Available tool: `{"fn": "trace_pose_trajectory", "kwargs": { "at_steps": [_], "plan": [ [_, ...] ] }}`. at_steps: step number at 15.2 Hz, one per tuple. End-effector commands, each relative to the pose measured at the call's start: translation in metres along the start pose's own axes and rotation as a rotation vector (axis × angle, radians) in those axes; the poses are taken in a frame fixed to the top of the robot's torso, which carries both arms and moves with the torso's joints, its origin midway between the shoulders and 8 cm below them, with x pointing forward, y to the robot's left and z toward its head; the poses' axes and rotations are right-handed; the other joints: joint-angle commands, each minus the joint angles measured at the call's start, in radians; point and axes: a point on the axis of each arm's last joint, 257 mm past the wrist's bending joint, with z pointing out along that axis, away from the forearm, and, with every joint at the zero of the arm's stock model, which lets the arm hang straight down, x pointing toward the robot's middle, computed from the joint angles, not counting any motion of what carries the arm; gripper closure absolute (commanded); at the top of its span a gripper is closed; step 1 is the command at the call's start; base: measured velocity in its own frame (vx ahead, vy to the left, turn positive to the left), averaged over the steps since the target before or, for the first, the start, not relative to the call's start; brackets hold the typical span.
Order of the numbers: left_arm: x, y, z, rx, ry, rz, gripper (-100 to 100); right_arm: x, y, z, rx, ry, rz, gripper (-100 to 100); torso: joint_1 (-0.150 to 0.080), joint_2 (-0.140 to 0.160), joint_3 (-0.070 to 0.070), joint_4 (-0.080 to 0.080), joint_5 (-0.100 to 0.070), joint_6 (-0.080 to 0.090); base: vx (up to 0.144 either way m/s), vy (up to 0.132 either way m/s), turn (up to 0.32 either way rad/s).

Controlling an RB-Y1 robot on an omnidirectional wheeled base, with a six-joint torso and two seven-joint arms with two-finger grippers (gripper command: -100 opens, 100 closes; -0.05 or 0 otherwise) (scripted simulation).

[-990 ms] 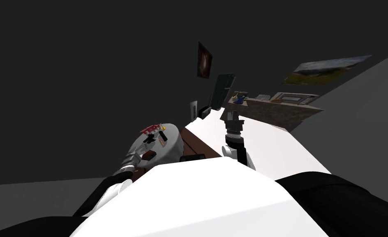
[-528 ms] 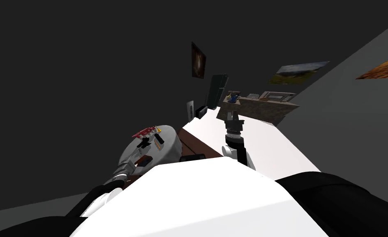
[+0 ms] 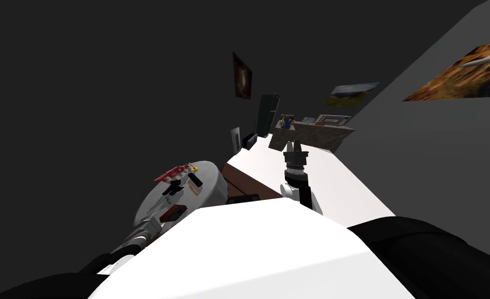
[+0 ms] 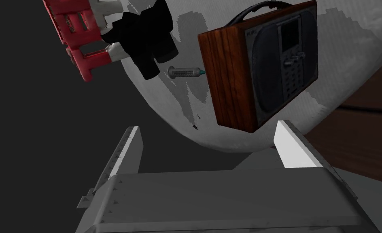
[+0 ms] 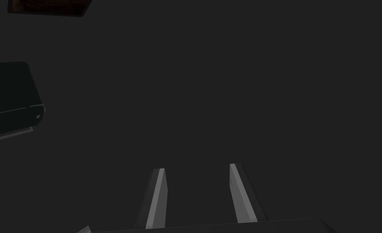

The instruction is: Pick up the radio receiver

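Radio receiver (image 4: 263, 68): upright on the round grey table (image 4: 348, 52), its wooden side and dark dial face turned toward the left hand, with a syringe (image 4: 184, 73) just beside it.
Left gripper (image 4: 207, 127): fingers spread wide and empty, stopping short of the case near its lower corner.
Right gripper (image 3: 296, 148): raised off to the side, fingers parted, holding nothing.
Done: the approach, by the look of it.
Remaining: closing in around the case, clamping, lifting.

Syringe (image 4: 184, 73) and black object (image 4: 147, 36) stand close beside the radio (image 4: 263, 68).
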Motion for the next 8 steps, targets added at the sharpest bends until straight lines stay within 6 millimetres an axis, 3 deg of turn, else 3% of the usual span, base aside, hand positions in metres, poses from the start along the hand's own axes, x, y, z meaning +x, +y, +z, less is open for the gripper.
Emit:
{"fn": "trace_pose_trajectory", "kwargs": {
  "at_steps": [1, 3, 4, 6, 7, 8],
  "plan": [
    [-0.023, 0.017, -0.006, -0.060, -0.032, -0.035, -100, 0.000, 0.000, 0.000, 0.000, 0.000, 0.000, 0, 0.000, 0.000, 0.000, 0.000, 0.000, 0.000, 0.020, 0.000, -0.220],
    [-0.022, 0.024, -0.006, -0.085, -0.030, -0.035, -100, 0.000, 0.000, 0.000, 0.000, 0.000, 0.000, 0, 0.000, 0.000, 0.000, 0.000, 0.000, 0.000, 0.022, 0.006, -0.129],
    [-0.041, 0.036, -0.013, -0.129, -0.056, -0.066, -100, 0.000, 0.000, 0.000, 0.000, 0.000, 0.000, 0, 0.000, 0.000, 0.000, 0.000, 0.000, 0.000, 0.024, 0.004, -0.187],
    [-0.040, 0.041, -0.014, -0.147, -0.055, -0.067, -100, 0.000, 0.000, 0.000, 0.000, 0.000, 0.000, 0, 0.000, -0.001, 0.000, 0.000, 0.000, 0.000, 0.021, 0.007, -0.145],
    [-0.057, 0.050, -0.021, -0.177, -0.080, -0.098, -100, 0.000, 0.000, 0.000, 0.000, 0.000, 0.000, 0, 0.000, 0.000, 0.000, 0.000, 0.000, 0.000, 0.023, 0.004, -0.198],
    [-0.057, 0.054, -0.022, -0.194, -0.079, -0.099, -100, 0.000, 0.000, 0.000, 0.000, 0.000, 0.000, 0, 0.000, 0.000, 0.000, 0.000, 0.000, 0.000, 0.024, 0.008, -0.205]
  ]
}}
